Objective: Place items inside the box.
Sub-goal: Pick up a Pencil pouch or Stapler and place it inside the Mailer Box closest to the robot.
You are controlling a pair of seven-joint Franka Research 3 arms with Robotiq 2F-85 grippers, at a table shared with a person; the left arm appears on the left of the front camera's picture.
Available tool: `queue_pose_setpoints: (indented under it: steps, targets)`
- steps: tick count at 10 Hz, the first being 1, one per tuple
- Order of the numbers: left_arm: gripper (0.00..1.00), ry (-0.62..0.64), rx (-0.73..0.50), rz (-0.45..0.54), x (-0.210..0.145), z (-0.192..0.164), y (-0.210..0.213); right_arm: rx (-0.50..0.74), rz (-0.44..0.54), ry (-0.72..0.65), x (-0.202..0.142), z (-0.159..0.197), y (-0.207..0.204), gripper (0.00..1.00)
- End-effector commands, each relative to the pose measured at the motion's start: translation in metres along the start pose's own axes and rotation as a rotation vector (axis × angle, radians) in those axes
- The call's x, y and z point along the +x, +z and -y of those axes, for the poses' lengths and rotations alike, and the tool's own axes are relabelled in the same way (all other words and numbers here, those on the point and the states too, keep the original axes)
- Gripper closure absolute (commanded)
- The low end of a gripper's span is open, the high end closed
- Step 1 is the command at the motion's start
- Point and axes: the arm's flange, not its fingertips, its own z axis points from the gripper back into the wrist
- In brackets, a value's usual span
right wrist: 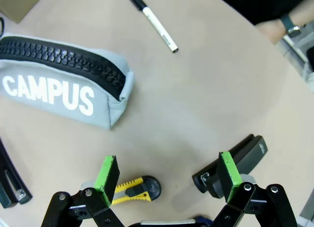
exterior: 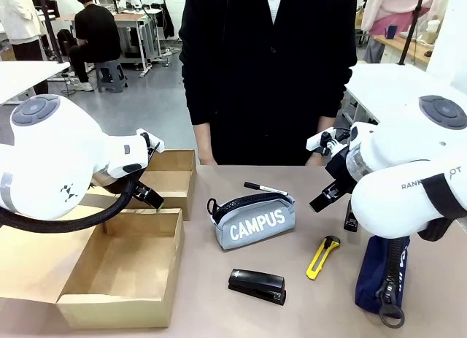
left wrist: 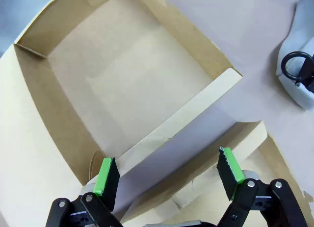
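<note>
— Navy zip pouch (exterior: pixel 383 276) comes first, at 4 o'clock from the grey pencil case (exterior: pixel 254 220). It lies lengthwise, with its heavy black zip and ring pull pointing toward us.

— And the case itself?

— It's in the middle of the table (exterior: pixel 208 301), with the chunky black zip uppermost. White "CAMPUS" lettering faces us, and there's a black ring pull at its left end.

— What lies round it?

— The black stapler (exterior: pixel 257 285) is at 6 o'clock, flat and closed. The yellow utility knife (exterior: pixel 322 256), with its black end, is at 4 o'clock, between case and pouch. The marker pen (exterior: pixel 265 187) is thin, with a white barrel and a black cap. It sits at 12 o'clock, just beyond the case.

— The box?

— The brown cardboard box (exterior: pixel 120 269) is at 8 o'clock, with its flaps folded open. All the items lie on the table outside it.

— The claws?

— The left gripper (exterior: pixel 152 197) hangs over the box's far wall, green pads spread wide with nothing between them. The right gripper (exterior: pixel 337 210) hovers at 3 o'clock from the case, near the knife. It's just as wide and holds nothing.

— Anyone about?

— A person (exterior: pixel 266 68) in dark clothes stands at 12 o'clock.
</note>
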Motion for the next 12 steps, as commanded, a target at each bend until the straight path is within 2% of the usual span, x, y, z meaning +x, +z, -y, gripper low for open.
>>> queue_pose_setpoints:
  steps: [1,2,3,5,6,7,9,11,12]
  targets:
    - [0.00,0.017,-0.101,0.070,0.010,0.001,0.042,-0.030,-0.006,-0.064,0.012,0.003,0.033,0.00]
    - [0.00,0.171,-0.161,0.067,0.025,0.004,0.105,-0.060,-0.003,-0.215,0.023,0.008,0.085,0.00]
    - [0.00,0.278,-0.193,0.138,0.027,0.005,0.160,-0.060,-0.013,-0.361,0.025,0.013,0.134,0.00]
    - [0.00,0.366,-0.261,0.214,0.004,-0.013,0.232,0.129,0.043,-0.552,-0.009,0.028,0.216,0.00]
    - [0.00,0.451,-0.358,0.231,-0.019,-0.037,0.257,0.251,0.119,-0.667,-0.047,0.046,0.255,0.00]
    - [0.00,0.539,-0.460,0.247,-0.045,-0.063,0.276,0.302,0.211,-0.802,-0.086,0.068,0.287,0.00]
    - [0.00,0.772,-0.542,0.392,-0.112,-0.122,0.299,0.356,0.408,-1.050,-0.165,0.117,0.324,0.00]
    - [0.00,1.053,-0.586,0.580,-0.186,-0.165,0.294,0.426,0.518,-1.226,-0.228,0.158,0.324,0.00]
    - [0.00,1.172,-0.592,0.623,-0.211,-0.172,0.281,0.447,0.526,-1.291,-0.247,0.173,0.315,0.00]
